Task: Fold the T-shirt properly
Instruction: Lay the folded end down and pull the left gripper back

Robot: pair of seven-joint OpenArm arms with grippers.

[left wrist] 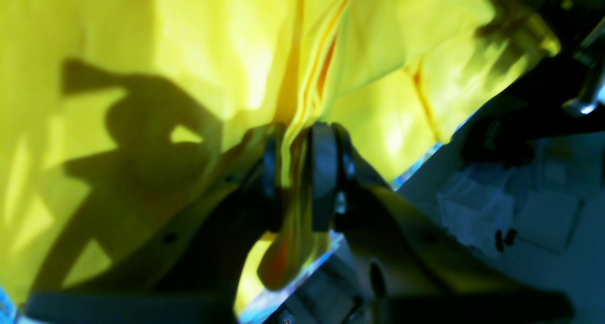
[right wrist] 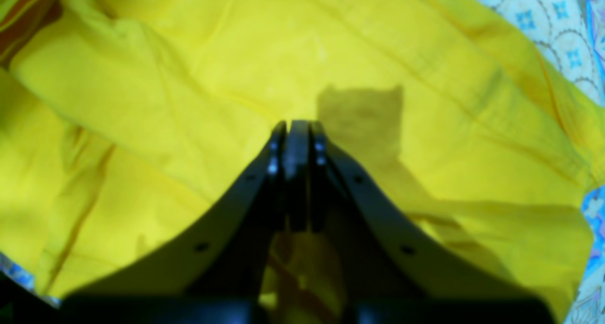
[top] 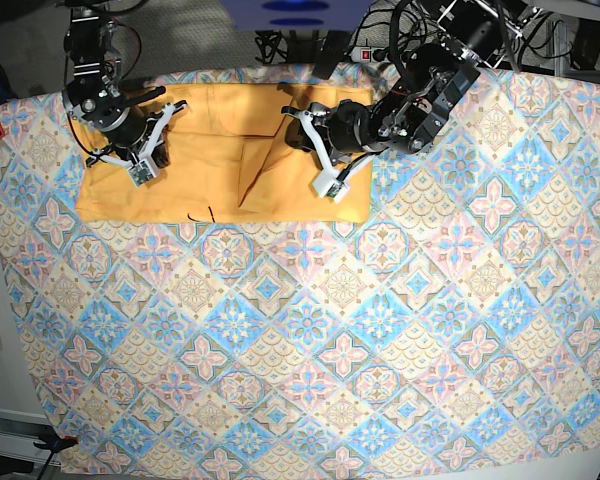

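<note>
Toward the bench's far left corner our right gripper [top: 140, 150] hovers over the T-shirt [top: 220, 130], its jaws pressed together with nothing between them. If it drags sideways, we risk rucking the thin cloth and spoiling the flat panel.

The T-shirt lies along the far edge of the bench, on the patterned tablecloth [top: 380, 320]. It is soft, matte, pale yellow-orange, roughly rectangular, with a diagonal crease near its middle.

Further right, our left gripper [left wrist: 293, 173] has its jaws pinched on a bunched ridge of that fabric. We think the narrow pinch could slip, or catch extra layers and skew the fold.
</note>
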